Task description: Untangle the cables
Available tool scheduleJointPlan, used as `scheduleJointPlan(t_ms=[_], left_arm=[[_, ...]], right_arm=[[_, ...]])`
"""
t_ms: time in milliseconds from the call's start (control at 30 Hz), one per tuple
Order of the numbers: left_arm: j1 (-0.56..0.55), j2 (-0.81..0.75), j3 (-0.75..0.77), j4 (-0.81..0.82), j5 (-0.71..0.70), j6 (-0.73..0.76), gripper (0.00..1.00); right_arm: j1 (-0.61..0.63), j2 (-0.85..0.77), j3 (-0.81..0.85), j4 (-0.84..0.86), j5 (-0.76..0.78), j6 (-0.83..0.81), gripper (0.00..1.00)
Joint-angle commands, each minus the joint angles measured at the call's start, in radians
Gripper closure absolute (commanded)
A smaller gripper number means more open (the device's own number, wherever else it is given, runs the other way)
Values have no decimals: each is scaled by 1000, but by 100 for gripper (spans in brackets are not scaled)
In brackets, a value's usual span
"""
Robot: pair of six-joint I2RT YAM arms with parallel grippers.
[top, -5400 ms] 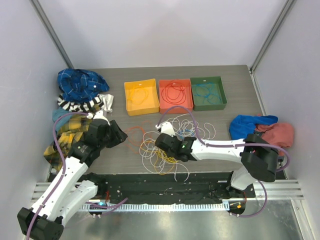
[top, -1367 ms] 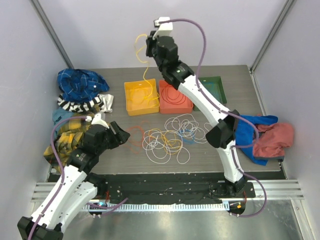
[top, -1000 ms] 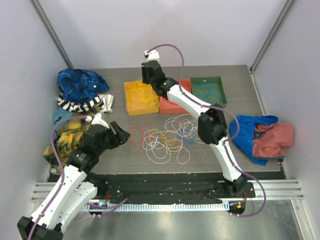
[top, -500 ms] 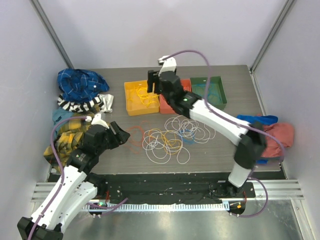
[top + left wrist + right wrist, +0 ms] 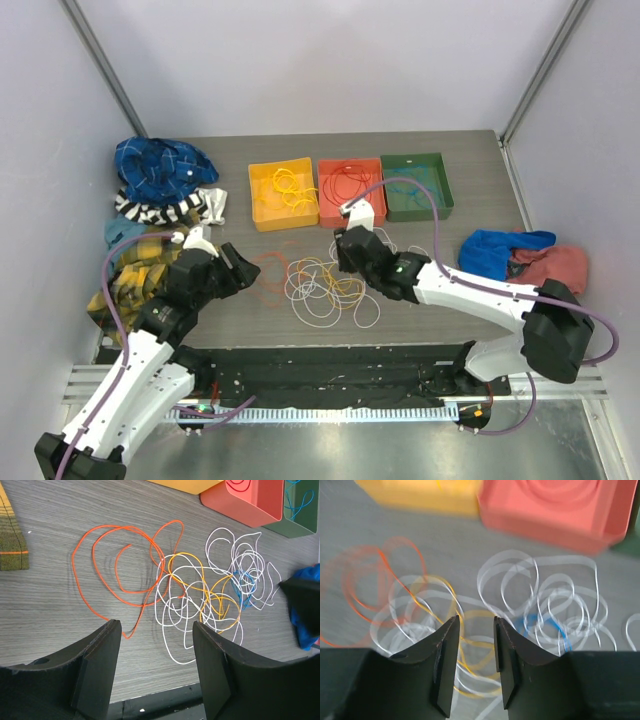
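A tangle of white, yellow and blue cables [image 5: 335, 282] lies on the table's middle, with an orange loop [image 5: 268, 270] at its left. My right gripper [image 5: 344, 266] hovers over the tangle's top, jaws a little apart and empty. In the right wrist view its fingertips [image 5: 475, 619] frame a yellow cable [image 5: 470, 645], with a blue cable [image 5: 545, 627] to the right. My left gripper [image 5: 243, 268] is open and empty, left of the orange loop. In the left wrist view [image 5: 156, 625] the orange loop [image 5: 115, 555] and white loops [image 5: 185, 605] lie ahead.
Three trays stand at the back: yellow [image 5: 256, 205] with yellow cables, red [image 5: 325, 212] with a red cable, green [image 5: 445, 190] with blue cable. Cloths are heaped at the left [image 5: 160, 170] and right [image 5: 495, 250]. A black rail [image 5: 330, 372] runs along the near edge.
My right arm lifted a yellow cable high, lowered it into the yellow tray, let go, and came back down over the tangle. The left arm has not moved.
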Motion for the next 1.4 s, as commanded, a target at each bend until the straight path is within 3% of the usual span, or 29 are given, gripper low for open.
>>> scheduleJointPlan(t_ms=[0,667,1367], left_arm=[[-4,10,1,36,-2,-5,36],[-4,24,3,25,-1,-2,37],[-4,31,3,24,-8,-2,37]], right_arm=[[9,-35,-63,31,0,72,60],[4,172,-89,139,-86,141,47],[-71,307,-75,269,-198,196,45]])
